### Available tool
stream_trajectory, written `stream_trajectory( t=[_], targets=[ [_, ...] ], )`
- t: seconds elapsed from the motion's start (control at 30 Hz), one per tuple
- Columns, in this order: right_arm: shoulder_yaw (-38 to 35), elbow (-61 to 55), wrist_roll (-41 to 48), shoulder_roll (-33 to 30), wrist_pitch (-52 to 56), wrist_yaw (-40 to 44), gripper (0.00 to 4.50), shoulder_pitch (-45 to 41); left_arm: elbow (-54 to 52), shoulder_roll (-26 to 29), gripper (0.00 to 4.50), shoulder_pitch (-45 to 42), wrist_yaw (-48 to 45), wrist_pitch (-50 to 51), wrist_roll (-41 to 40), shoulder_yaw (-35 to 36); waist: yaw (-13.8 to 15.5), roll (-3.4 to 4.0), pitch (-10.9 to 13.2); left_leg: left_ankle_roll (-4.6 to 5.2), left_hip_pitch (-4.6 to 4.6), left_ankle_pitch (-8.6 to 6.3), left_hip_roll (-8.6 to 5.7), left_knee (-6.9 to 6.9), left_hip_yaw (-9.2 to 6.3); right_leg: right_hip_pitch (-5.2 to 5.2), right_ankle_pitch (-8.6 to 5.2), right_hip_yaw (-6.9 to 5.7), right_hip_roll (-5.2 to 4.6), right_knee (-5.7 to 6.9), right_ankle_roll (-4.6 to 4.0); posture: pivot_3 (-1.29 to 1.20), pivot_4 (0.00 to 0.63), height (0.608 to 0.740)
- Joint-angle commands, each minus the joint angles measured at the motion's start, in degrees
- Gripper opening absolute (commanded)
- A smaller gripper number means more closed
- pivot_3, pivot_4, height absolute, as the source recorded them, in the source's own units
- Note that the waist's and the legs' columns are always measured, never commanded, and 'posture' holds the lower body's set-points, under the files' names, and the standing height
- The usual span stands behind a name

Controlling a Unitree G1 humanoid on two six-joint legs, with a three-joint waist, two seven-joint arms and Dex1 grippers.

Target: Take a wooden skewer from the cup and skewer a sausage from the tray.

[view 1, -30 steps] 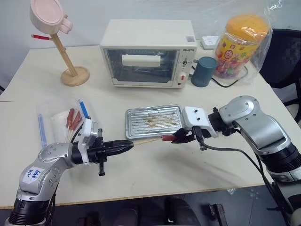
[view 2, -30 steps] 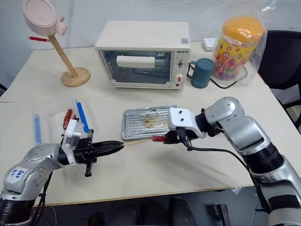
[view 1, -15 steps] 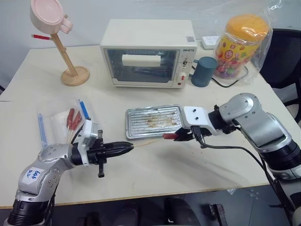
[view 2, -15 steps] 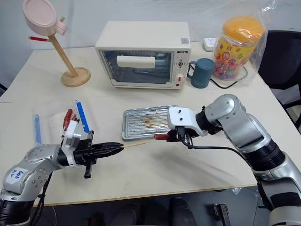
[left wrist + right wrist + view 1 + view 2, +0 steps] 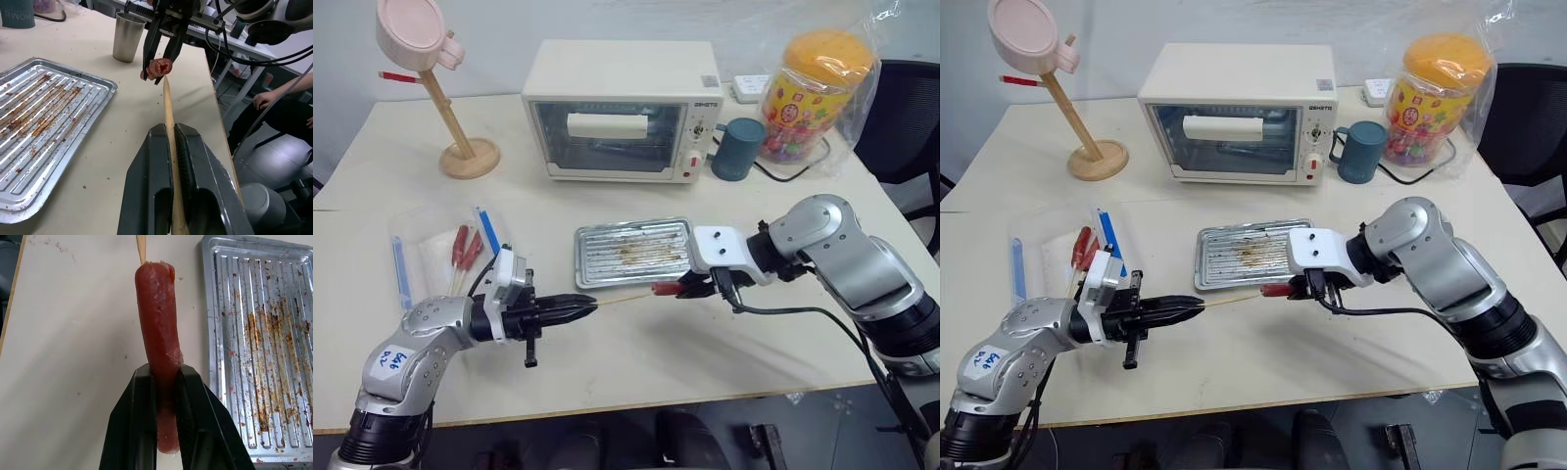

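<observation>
Sausage-skewering had reached the point of contact above the pale tabletop [image 5: 636, 343], just near of the shallow ridged metal tray [image 5: 631, 252]. Right tool [image 5: 164, 396] was clamped on the slim dark-red sausage [image 5: 157, 318]; left tool [image 5: 175, 147] was shut on the thin tan wooden skewer [image 5: 167, 110], its tip at the sausage's end. Any misalignment could likely make the tip glance off or split the skin.

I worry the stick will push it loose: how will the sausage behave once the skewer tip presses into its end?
The sausage looks soft: it bows slightly and bulges where the right claw pinches it, so it may bend aside. Its skin looks glossy, so it may slide back. The wooden skewer looks thin and may flex.
</observation>
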Motion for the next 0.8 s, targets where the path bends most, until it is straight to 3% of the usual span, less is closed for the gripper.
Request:
stream_trajectory(
  t=[0.03, 0.8],
  targets=[
    [0.13, -2.48, -0.41, -1.18, -0.02, 0.31, 0.38, -0.29, -0.74, -0.37, 0.0, -0.57, -0.2, -0.9, 0.0, -0.18, -0.01, 0.0, 0.0, 0.0, 0.0, 0.0, 0.0, 0.0, 0.0, 0.0, 0.0, 0.0, 0.0, 0.0, 0.0, 0.0, 0.15, 0.74],
    [0.82, -1.8, -1.58, -1.34, 0.09, -0.01, 0.38, -0.49, -0.02, -0.29, 0.0, -0.8, -0.26, -0.7, 0.97, -1.41, -0.01, 0.0, 0.0, 0.0, 0.0, 0.0, 0.0, 0.0, 0.0, 0.0, 0.0, 0.0, 0.0, 0.0, 0.0, 0.0, 0.15, 0.74]
  ],
)
